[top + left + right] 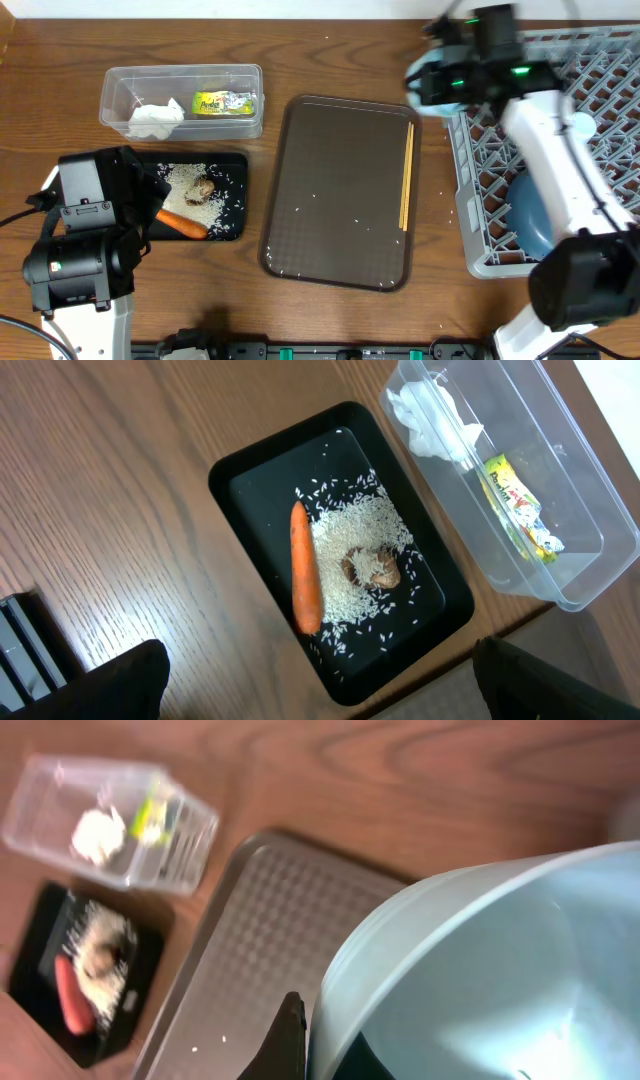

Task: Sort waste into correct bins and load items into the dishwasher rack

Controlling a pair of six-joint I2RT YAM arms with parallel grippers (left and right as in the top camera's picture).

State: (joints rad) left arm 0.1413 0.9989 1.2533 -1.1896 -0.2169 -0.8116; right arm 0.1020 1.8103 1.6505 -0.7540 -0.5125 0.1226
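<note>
Overhead: right gripper is up at the far-left corner of the big grey lattice dishwasher rack, with a small pale-blue cup in it. I'm calling it the cup from its small size.
- In the rack: one large round blue bowl, upside down. I can't make out any cups.
- On the dark-brown serving tray: thin wooden chopsticks along the right rim. They look like one pair lying together. A few stray rice grains too.
- In the clear plastic rectangular tub: one crumpled white tissue and one crumpled green-yellow wrapper.
- In the shallow black rectangular tray: one orange carrot, one small brown food lump and a patch of loose white rice, too many grains to count.

Left wrist: left gripper has its jaws spread wide and holds nothing, hovering over the black tray.

Right wrist: jaws are clamped thin on the cup's rim, one finger outside the wall.
- Handling, as I judge it: the cup is stiff, light and smooth-walled, so it could pivot or slip in a rim pinch. It may chip against the pegs, so set it down gently between them.
- The chopsticks are thin, stiff and lie flat, so pinch them mid-length.
</note>
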